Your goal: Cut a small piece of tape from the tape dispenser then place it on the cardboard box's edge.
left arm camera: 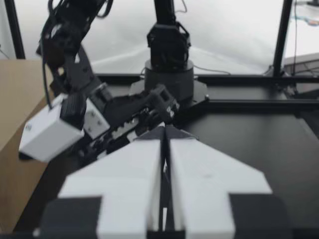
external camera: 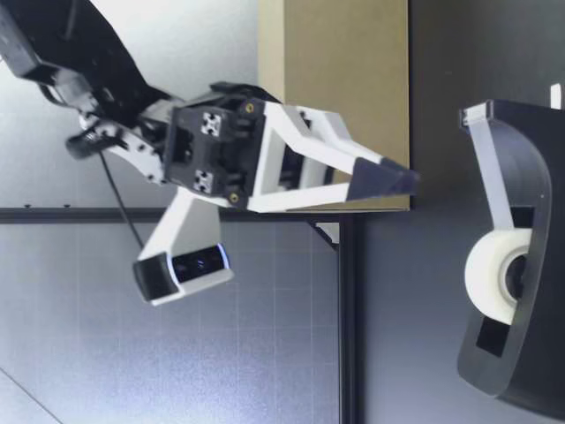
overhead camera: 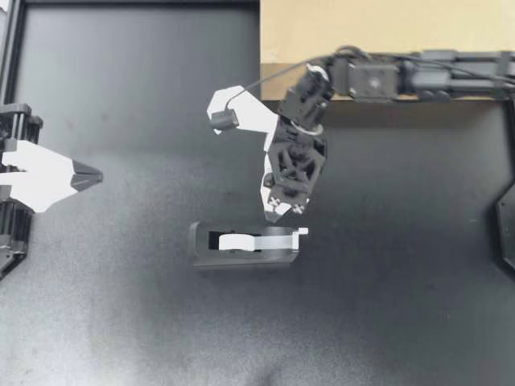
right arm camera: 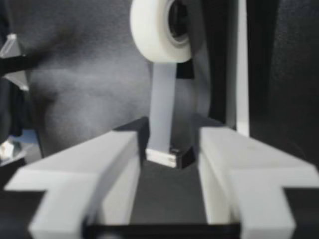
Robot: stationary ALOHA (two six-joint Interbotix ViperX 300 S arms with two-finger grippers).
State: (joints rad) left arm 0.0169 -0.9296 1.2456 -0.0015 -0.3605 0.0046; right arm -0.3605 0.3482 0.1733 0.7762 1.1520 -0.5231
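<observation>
Tape dispenser [overhead camera: 241,245] lies mid-table [overhead camera: 121,322], roll [overhead camera: 233,240] in its cradle, strip run out to the cutter end [overhead camera: 302,232]. Strip [right arm camera: 162,104] looks whole from roll to cutter in R wrist view, so nothing cut yet.

R gripper [overhead camera: 283,211] hangs just beside the dispenser on its box side, tips aimed down at the cutter end. Its fingers are partly apart w/ nothing between them; the strip and cutter lie ahead of the gap, untouched. L gripper [overhead camera: 92,177] is well apart from the dispenser, off past its roll end, fingers pressed together, empty. Cardboard box [overhead camera: 362,32] is beyond the dispenser, behind the R arm.

Step in hand, as I read it: approach to take the free tape end. Next move prob. calls for R tips to drop astride the strip at the cutter, pinch, draw out a short length, then tear against the blade. Dispenser may slide or lift w/ the pull, so L may need to come over and pin it.
</observation>
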